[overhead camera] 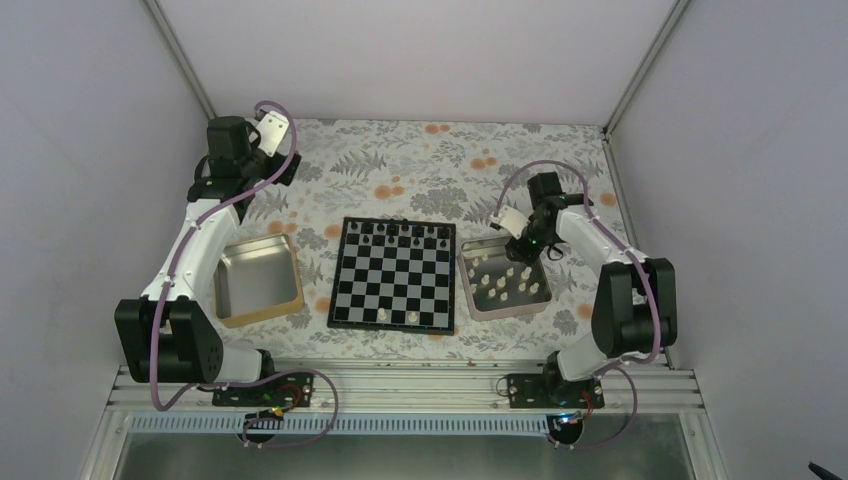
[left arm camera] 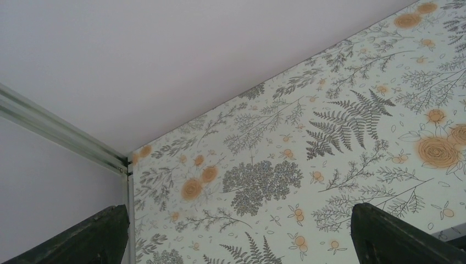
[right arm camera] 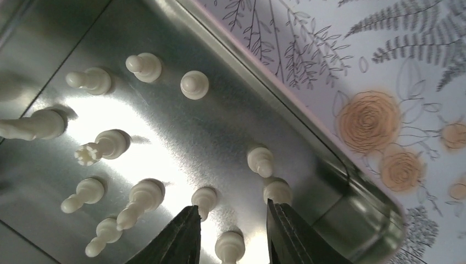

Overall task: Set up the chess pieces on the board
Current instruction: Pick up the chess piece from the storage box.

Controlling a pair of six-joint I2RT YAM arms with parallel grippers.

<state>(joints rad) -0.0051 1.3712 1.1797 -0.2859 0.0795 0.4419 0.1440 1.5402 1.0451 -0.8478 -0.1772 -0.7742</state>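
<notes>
The left fingers [left arm camera: 384, 234] hang spread wide at the far left, holding nothing. Just right, one gold-rimmed tray [overhead camera: 258, 316] sits on the worktop [overhead camera: 400, 160]. The board [overhead camera: 394, 290] lies mid-worktop, with two white chess pieces [overhead camera: 383, 316] on its near row. In the second tray [overhead camera: 508, 312], twelve more show. The right fingers [right arm camera: 283, 231] hover parted above them, gripping none.

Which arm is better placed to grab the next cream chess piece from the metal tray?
Right. The right gripper hangs open over the cream chess pieces in the square metal tray; the left gripper faces the far corner.
</notes>
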